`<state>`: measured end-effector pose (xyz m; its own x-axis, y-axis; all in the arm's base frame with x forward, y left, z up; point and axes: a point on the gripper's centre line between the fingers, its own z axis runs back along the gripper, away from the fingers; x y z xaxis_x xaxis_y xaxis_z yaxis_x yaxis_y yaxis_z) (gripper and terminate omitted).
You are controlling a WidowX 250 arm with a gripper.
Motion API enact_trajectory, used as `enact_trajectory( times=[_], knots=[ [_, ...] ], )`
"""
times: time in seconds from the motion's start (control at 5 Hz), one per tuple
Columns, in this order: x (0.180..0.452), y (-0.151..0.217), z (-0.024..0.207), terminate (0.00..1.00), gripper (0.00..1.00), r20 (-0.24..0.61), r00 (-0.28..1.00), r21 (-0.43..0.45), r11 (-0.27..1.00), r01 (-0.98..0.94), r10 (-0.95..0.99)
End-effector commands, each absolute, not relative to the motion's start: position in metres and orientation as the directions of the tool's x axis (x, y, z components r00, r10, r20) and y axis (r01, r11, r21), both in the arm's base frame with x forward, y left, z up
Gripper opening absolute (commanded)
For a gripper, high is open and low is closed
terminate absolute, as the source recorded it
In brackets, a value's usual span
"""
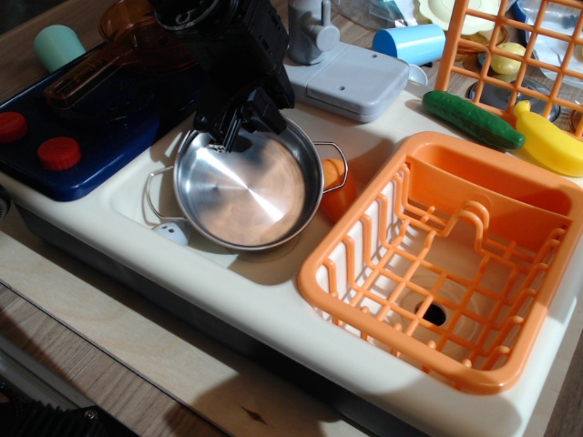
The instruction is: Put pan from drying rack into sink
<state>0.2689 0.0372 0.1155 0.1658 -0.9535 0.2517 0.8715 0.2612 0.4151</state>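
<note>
Look at the one view you have. The shiny pan [248, 193] sits low inside the white sink [137, 196], left of the orange drying rack [455, 264]. Your black gripper [228, 127] is pinched on the pan's back rim. A small orange toy carrot [335, 187] peeks out beside the pan.

Glossy steel pan [244, 193], smooth cream plastic sink [137, 196], orange plastic drying rack [446, 264]

pan [244, 189]: shiny silver steel
rack [455, 273]: bright orange, grid slats
sink [137, 196]: cream white
faucet [351, 77]: grey
stove [55, 127]: dark blue, red knobs
gripper [228, 132]: black
cucumber [472, 119]: green
banana [549, 139]: yellow
cup [410, 43]: light blue
</note>
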Motion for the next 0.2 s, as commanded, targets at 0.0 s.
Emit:
enact_trajectory(
  times=[0.0],
  knots=[
    [0.2712, 0.0409, 0.1215, 1.0, 1.0, 0.239, 0.153, 0.444, 0.248, 0.861, -0.959]
  ],
)
